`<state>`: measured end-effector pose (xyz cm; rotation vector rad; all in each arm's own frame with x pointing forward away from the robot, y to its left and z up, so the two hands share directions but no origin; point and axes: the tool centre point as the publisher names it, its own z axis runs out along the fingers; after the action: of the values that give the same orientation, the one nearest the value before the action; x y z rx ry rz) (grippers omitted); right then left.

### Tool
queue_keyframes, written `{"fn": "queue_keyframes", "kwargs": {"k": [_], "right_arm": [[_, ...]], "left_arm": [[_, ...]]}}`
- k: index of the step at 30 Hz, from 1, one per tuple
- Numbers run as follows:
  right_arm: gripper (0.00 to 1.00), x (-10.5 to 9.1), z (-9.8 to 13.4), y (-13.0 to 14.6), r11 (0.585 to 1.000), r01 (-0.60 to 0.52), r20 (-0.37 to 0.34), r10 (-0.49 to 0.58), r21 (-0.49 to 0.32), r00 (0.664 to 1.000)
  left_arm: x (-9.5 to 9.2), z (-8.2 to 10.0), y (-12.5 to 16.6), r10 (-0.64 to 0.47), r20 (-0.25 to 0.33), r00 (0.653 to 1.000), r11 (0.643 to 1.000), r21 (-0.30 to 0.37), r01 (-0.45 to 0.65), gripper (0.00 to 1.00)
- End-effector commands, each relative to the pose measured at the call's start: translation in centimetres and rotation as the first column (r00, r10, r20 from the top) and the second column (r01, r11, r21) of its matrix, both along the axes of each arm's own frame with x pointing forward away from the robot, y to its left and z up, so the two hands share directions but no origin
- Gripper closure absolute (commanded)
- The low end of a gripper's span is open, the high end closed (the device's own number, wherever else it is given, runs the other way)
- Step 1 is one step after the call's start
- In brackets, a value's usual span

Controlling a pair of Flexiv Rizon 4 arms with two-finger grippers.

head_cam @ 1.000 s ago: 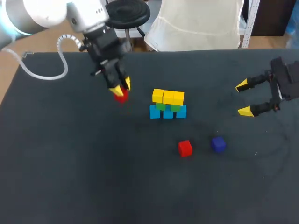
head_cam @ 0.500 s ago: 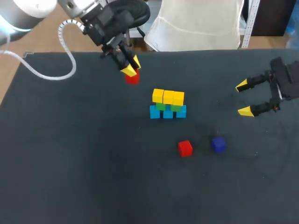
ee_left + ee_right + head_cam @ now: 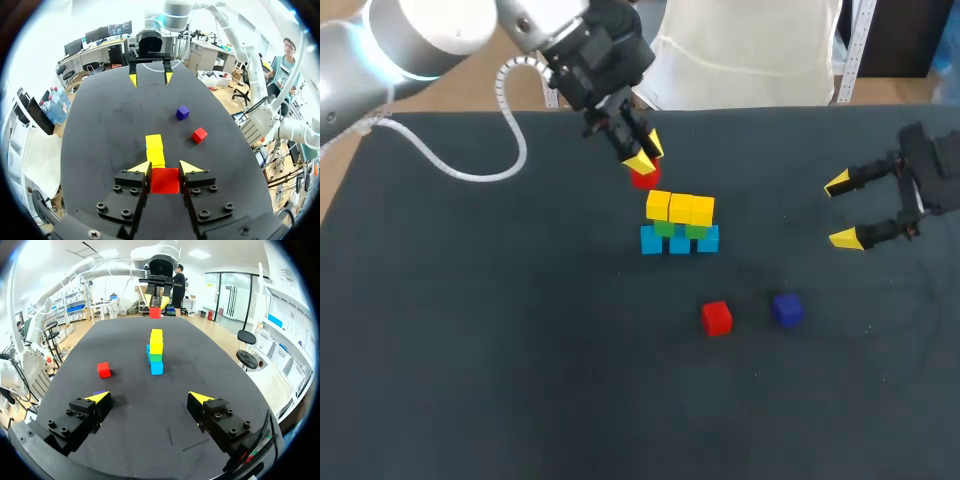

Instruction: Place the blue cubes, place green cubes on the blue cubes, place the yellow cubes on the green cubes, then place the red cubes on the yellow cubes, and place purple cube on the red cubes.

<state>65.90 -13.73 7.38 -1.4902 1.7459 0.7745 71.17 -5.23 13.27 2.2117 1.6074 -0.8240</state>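
Red cube [image 3: 643, 179] moved stackward (gripped), black table [image 3: 470, 350]

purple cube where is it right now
In the head view the purple cube lies right of the middle, just right of the loose red cube and apart from it.

No legible text, no labels, numbers or signs readable on any surface

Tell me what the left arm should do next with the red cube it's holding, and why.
Probably shift the left gripper slightly toward the yellow cubes and lower its red cube onto them. The cube is gripped, hanging close to one end of the yellow row, and that row is the top layer with no red on it.
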Motion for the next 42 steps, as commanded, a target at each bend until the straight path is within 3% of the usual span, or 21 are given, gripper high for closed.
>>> {"fn": "queue_keyframes", "kwargs": {"k": [1,13,42], "right_arm": [[0.0,0.1,-0.1,0.0,1.0,-0.002,0.0,0.002,0.002,1.0],[0.0,0.1,-0.1,0.0,1.0,-0.002,0.0,0.002,0.002,1.0],[0.0,0.1,-0.1,0.0,1.0,-0.002,0.0,0.002,0.002,1.0]], "left_arm": [[0.7,-0.4,-1.2,-0.008,-0.019,1.0,1.0,0.019,0.009,1.0],[-0.1,-1.3,-2.9,-0.005,-0.022,1.0,1.0,0.022,0.006,1.0],[-0.3,-2.6,-3.0,0.023,-0.042,0.999,0.998,0.063,-0.021,1.0]]}}
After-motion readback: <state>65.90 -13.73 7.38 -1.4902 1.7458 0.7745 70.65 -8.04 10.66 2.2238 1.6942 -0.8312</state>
